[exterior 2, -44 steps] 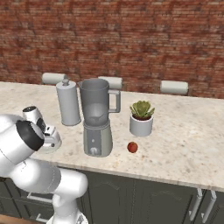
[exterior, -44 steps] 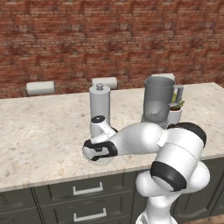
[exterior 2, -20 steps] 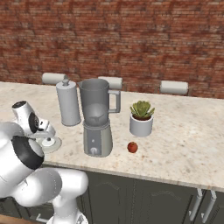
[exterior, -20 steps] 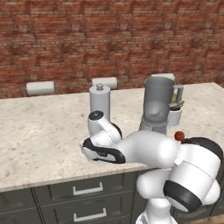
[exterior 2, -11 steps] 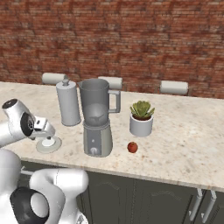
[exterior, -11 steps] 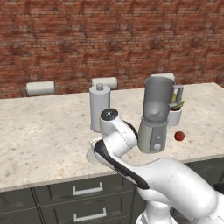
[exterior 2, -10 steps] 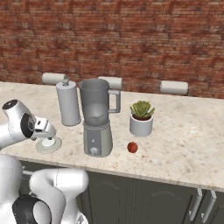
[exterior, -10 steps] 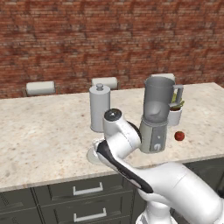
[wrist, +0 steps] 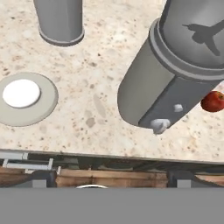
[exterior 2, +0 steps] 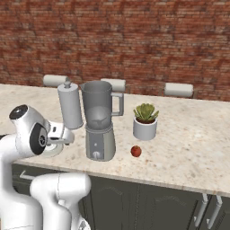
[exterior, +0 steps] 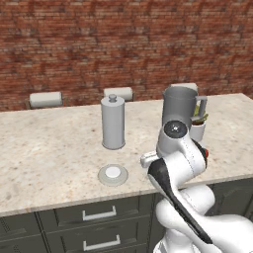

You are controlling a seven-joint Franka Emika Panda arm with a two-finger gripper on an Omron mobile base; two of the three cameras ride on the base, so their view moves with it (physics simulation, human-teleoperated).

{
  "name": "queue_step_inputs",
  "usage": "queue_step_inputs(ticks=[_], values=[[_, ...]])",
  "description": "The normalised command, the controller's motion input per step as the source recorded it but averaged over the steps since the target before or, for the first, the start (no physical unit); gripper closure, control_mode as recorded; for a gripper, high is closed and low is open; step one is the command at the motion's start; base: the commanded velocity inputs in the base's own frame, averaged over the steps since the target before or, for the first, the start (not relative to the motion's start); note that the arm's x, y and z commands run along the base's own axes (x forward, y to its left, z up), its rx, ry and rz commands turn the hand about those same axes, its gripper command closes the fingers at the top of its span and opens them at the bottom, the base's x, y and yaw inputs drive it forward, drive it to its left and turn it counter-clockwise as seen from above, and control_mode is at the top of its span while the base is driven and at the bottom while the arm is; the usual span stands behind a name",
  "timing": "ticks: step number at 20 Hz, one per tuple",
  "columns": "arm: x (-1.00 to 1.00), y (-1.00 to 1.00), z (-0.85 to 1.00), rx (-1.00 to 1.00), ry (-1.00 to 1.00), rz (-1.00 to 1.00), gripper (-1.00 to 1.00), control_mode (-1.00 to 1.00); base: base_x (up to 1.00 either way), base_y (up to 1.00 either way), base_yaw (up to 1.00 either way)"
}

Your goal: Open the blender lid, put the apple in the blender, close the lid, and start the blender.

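Arm swung right; blender lid (exterior: 113, 174) on speckled counter (exterior: 49, 148).

The grey blender (exterior 2: 101, 128) stands upright on the counter, its jar open-topped. Its flat round lid (exterior: 113, 174) lies on the counter, apart from it. The small red apple (exterior 2: 136, 151) rests just beside the blender's base.

This is a home kitchen, rendered in simulation. A long speckled stone counter (exterior: 49, 148) runs along a red brick wall (exterior: 123, 44), with dark grey drawers (exterior: 99, 215) and cabinet doors (exterior 2: 179, 206) with metal handles beneath it. On the counter stand a blender (exterior 2: 101, 119), a tall grey canister (exterior: 113, 122) with a knob top, and a small potted succulent (exterior 2: 145, 120), with a red apple (exterior 2: 135, 151) beside them. Pale stool backs show behind the counter.
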Motion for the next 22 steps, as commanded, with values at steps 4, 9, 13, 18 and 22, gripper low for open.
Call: queue_step_inputs(ticks=[4,9,13,18,22], values=[[-0.32,-1.0,0.42,0.0,-0.1,0.0,-1.0,-1.0,0.0,0.0,0.0],[-0.3,-1.0,0.18,0.02,-0.09,0.0,-1.0,-1.0,0.0,0.0,0.0],[-0.18,-1.0,-0.04,0.1,-0.09,0.0,-1.0,-1.0,0.0,0.0,0.0],[0.0,-1.0,-0.37,0.14,-0.01,0.0,-1.0,-1.0,0.0,0.0,0.0],[0.11,-0.97,-0.48,0.12,0.0,0.0,-1.0,-1.0,0.0,0.0,0.0]])
